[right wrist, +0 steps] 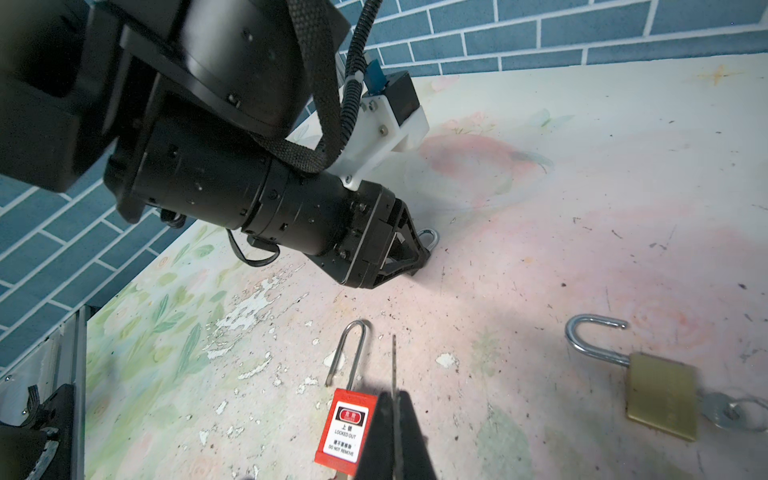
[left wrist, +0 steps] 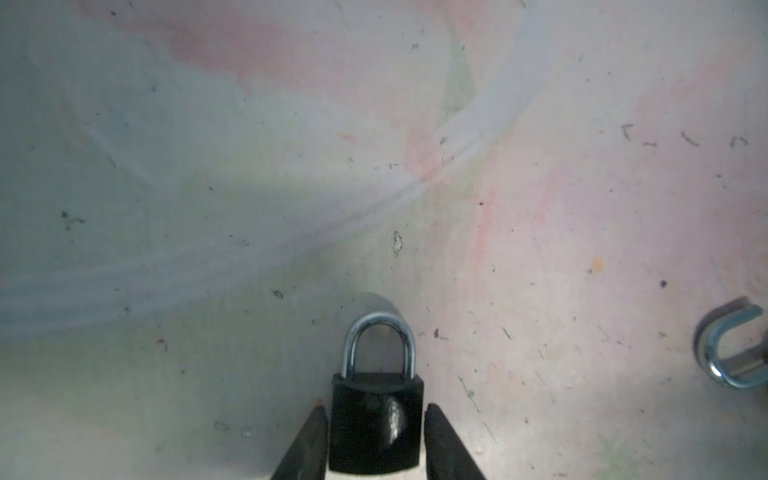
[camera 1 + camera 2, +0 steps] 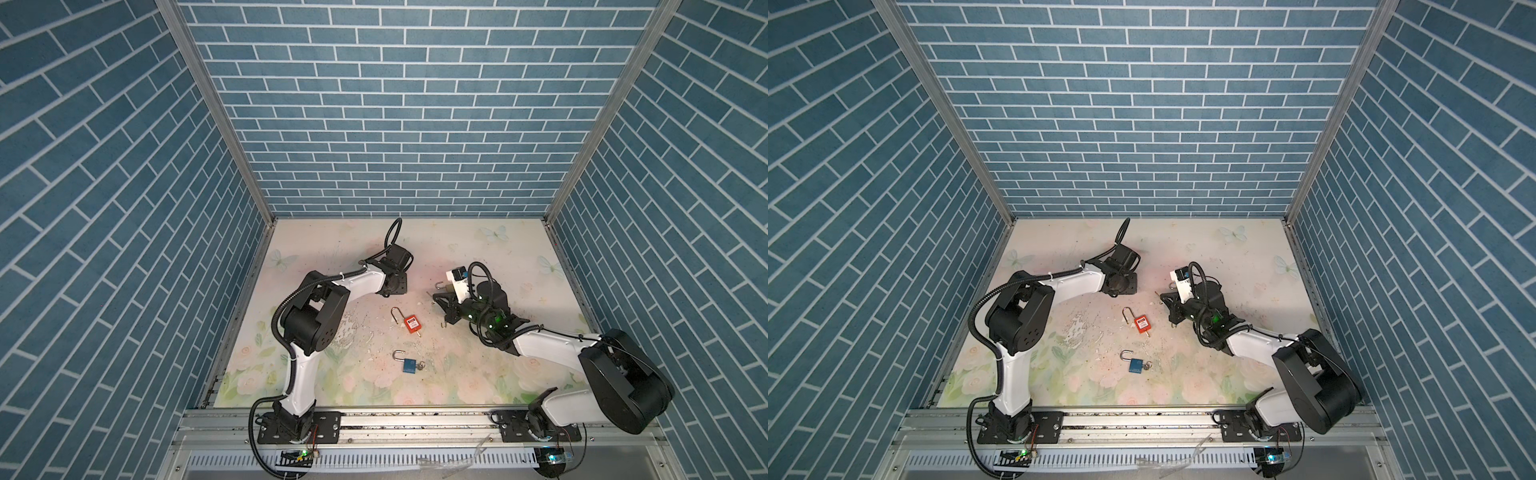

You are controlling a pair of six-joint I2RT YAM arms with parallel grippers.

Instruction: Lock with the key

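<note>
black padlock [image 2: 376,424], shackle closed, at left pincer [image 2: 376,409]; right pincer [image 1: 395,399] grips key [image 1: 393,365].

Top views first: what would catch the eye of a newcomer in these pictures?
The red padlock, shackle open, lies mid-table in both top views, with a blue padlock nearer the front edge. In the left wrist view a black padlock, shackle closed, stands between the fingers of the left tool; the right tool pinches a thin key.
</note>
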